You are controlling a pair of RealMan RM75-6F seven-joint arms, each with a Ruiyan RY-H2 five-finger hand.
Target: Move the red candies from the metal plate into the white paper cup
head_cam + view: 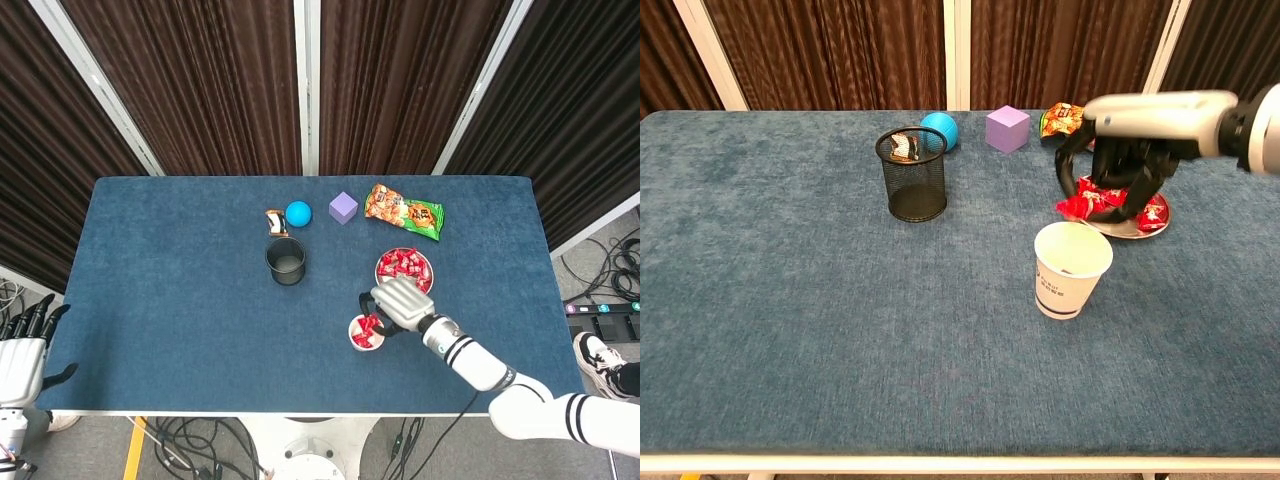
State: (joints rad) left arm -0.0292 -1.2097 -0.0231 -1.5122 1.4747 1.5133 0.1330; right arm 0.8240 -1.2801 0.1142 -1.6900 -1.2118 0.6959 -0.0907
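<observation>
- Left hand (22,352): I see it parked off the near left corner of the table (180,330), holding nothing, fingers spread. I leave it where it is.
- White paper cup (1071,269): it stands upright near the near edge, right of centre. The head view shows red candies already inside it. The mouth is narrow, so my release must be centred over it.
- Right hand (1122,170): it hangs above the cup's far-right side, fingers curled down around a bunch of red candies (1090,204). I judge the bunch to sit over the cup's far rim, not over its middle.
- Step in hand: carry and drop. I would bring the hand a little toward the near edge until the candies hang over the middle of the mouth, then lower it close to the rim before spreading the fingers. Dropped from higher up, the wrappers may bounce out or land on the cloth.
- Risk: the cup is light and I expect it to tip if a finger strikes its rim, so I keep the descent vertical.
- Metal plate (1155,222): just beyond the cup toward the right edge, with more red candies on it; further trips are needed.
- Mesh cup (914,174), purple cube (1007,128), blue ball (938,130) and snack bag (402,210): farther back toward the far edge, well apart from my path.
</observation>
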